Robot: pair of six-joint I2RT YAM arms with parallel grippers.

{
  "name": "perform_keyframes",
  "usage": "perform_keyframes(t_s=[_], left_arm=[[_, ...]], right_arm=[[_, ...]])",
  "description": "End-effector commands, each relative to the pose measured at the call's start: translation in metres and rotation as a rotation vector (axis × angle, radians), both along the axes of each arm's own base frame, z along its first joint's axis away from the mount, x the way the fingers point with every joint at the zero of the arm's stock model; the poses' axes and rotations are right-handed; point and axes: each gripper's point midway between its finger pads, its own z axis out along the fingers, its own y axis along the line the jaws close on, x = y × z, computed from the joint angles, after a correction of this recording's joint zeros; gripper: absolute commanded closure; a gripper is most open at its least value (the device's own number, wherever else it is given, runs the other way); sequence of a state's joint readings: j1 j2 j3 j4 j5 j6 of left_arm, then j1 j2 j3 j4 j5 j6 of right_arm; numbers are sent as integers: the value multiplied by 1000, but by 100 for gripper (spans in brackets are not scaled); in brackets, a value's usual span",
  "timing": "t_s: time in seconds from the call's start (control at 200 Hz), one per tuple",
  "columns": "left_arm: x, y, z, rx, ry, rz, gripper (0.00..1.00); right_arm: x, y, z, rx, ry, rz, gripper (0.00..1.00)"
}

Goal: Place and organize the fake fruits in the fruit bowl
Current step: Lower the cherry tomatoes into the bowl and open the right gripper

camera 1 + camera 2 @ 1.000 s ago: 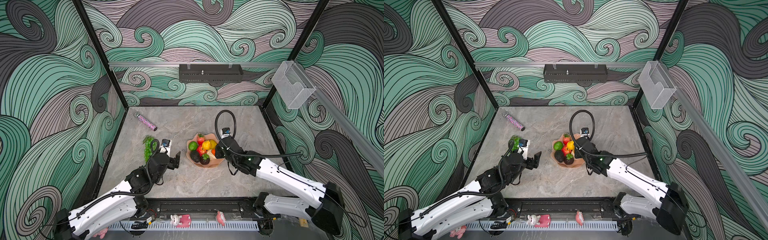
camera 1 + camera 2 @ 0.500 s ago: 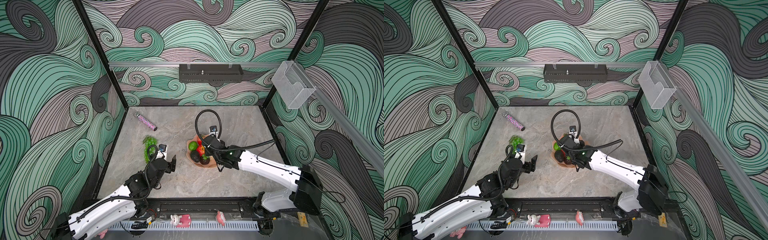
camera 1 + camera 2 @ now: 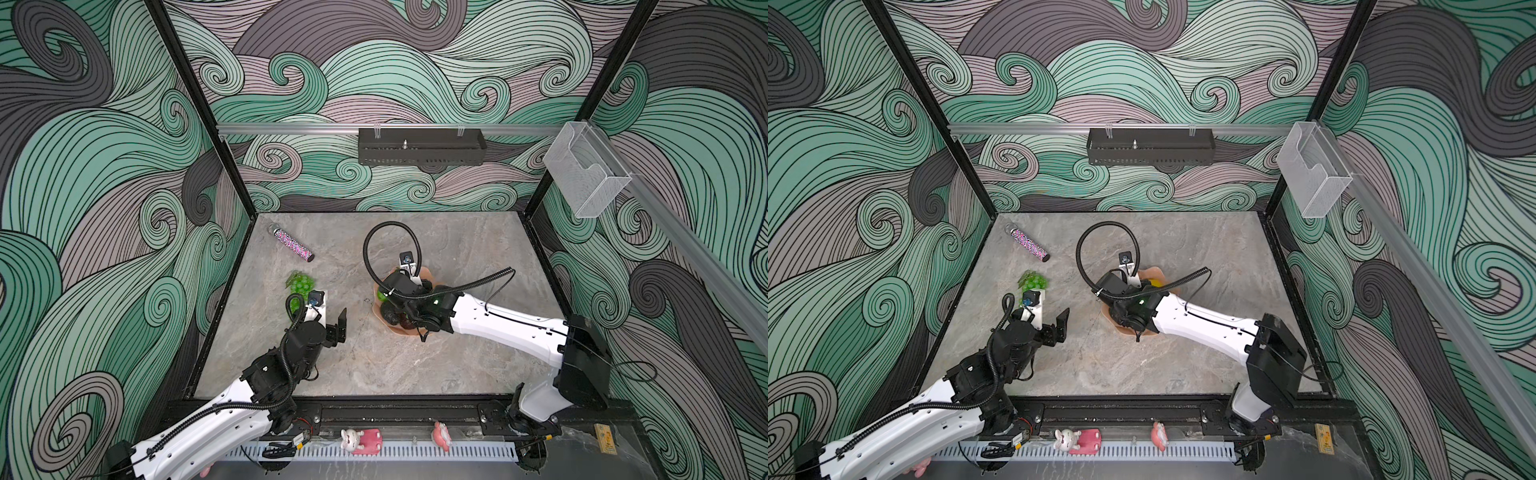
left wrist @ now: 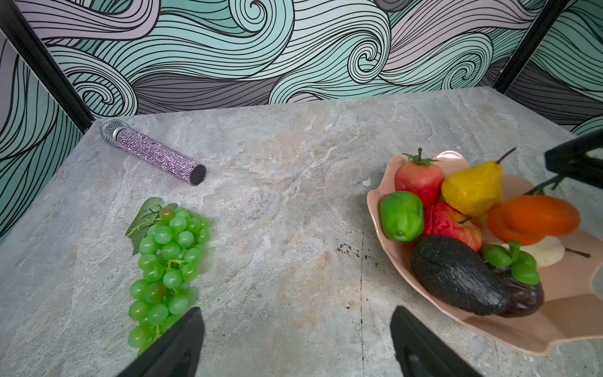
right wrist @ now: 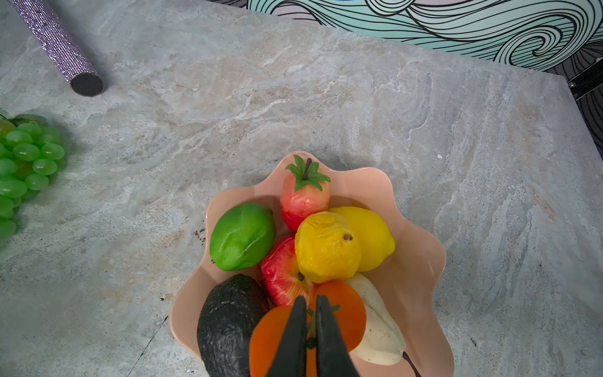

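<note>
Two arms reach over the marble table (image 3: pixel 415 365). Far left, a sparkly tube (image 3: pixel 293 245) lies flat near the back wall. Just nearer we note the grape bunch (image 3: pixel 300 284) on the table, well apart from the fruit bowl; it is the one fruit we see outside it.

The left gripper (image 3: pixel 330 319) hangs at the bunch's near end, jaws spread wide with nothing between them. In the left wrist view one finger (image 4: pixel 176 342) overlaps the nearest grapes; we cannot tell whether it touches them.

Right of centre sits the fruit bowl (image 5: pixel 419 271), largely hidden under the right arm in both top views. Inside:
- Left side: lime (image 5: pixel 243 236), avocado (image 5: pixel 228 323) nearer.
- Far rim: strawberry (image 5: pixel 303 202).
- Middle: apple (image 5: pixel 282 274), with a yellow pear and a lemon beside it.
- Right: cream pear (image 5: pixel 378 333).
- Near side, against the avocado: mangosteen (image 4: pixel 522 293).

The right gripper (image 5: pixel 308 302) is over the bowl's near part, jaws almost pressed together, pinching the thin stem of the oranges (image 5: pixel 346 313). We cannot tell whether these rest on the pile or hang just above it.
</note>
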State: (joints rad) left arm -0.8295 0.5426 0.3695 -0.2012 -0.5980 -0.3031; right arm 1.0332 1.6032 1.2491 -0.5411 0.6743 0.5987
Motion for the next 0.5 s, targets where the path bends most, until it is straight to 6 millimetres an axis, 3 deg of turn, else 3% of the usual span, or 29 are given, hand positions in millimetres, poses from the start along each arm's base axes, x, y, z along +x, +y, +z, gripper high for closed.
perform_keyframes(t_s=[0.0,0.495], left_arm=[[2,3,6,-11,-25,18,9],[4,3,2,6,-12,25,9]], right_arm=[[1,-3,2,-18,-8,-21,88],[-3,23,-15,24,78,59,81]])
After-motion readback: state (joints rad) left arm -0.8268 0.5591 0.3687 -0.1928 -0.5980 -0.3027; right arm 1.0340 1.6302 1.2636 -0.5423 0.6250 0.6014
